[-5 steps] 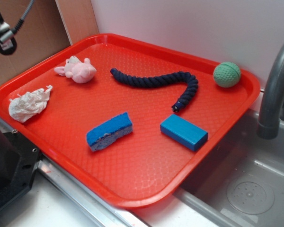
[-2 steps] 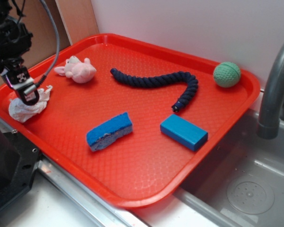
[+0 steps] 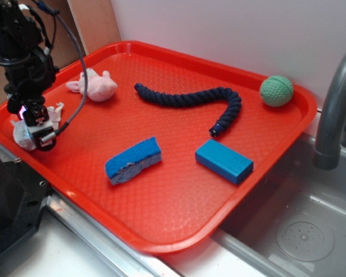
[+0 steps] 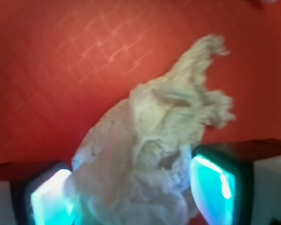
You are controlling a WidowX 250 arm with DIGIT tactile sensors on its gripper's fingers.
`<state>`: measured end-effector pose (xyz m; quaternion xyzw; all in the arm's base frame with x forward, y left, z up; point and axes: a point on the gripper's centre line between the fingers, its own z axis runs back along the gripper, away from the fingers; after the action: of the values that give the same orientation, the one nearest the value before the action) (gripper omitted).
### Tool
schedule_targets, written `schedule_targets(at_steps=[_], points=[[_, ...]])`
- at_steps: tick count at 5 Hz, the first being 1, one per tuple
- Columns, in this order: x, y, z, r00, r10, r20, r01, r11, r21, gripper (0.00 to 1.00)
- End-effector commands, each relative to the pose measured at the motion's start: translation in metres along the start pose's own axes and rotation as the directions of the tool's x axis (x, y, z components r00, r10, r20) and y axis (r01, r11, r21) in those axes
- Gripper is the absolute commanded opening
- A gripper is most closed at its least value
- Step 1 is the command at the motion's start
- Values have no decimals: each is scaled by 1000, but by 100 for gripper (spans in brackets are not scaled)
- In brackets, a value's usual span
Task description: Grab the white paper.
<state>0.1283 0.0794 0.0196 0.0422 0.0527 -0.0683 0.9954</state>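
The white paper [image 3: 22, 130] is found at the left edge of the red tray [image 3: 179, 213], near the front-left rim, with the pale pink plush toy [image 3: 95, 85] lying a little behind it and the blue sponge [image 3: 133, 160] well apart to the right. The gripper [image 3: 39, 131] is lowered directly over the wad, so that most of the paper is hidden by it in the exterior view. In the wrist view the paper [image 4: 150, 140] is seen between the two fingers [image 4: 213, 187], which stand spread on either side of its thicker lower part; the right finger appears to touch or nearly touch the wad, and contact on the left cannot be settled because of blur. The long axis of the paper runs diagonally in that view, from the bulk between the jaws up and to the right, where a ragged tail [image 4: 208, 51] reaches away over bare tray. The closing line thus lies across the narrower width of the wad rather than along its length. It is judged that only a closing of the jaws is required next, no sideways correction being evident.
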Motion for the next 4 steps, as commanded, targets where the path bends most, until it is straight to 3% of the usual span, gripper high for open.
schedule_targets(at_steps=[1,3,4], points=[[5,0,3,997,-67,34,68,997,-22,0],[-6,8,33,994,-54,96,56,998,-15,0],[-9,10,70,994,1,111,-1,1000,-2,0]])
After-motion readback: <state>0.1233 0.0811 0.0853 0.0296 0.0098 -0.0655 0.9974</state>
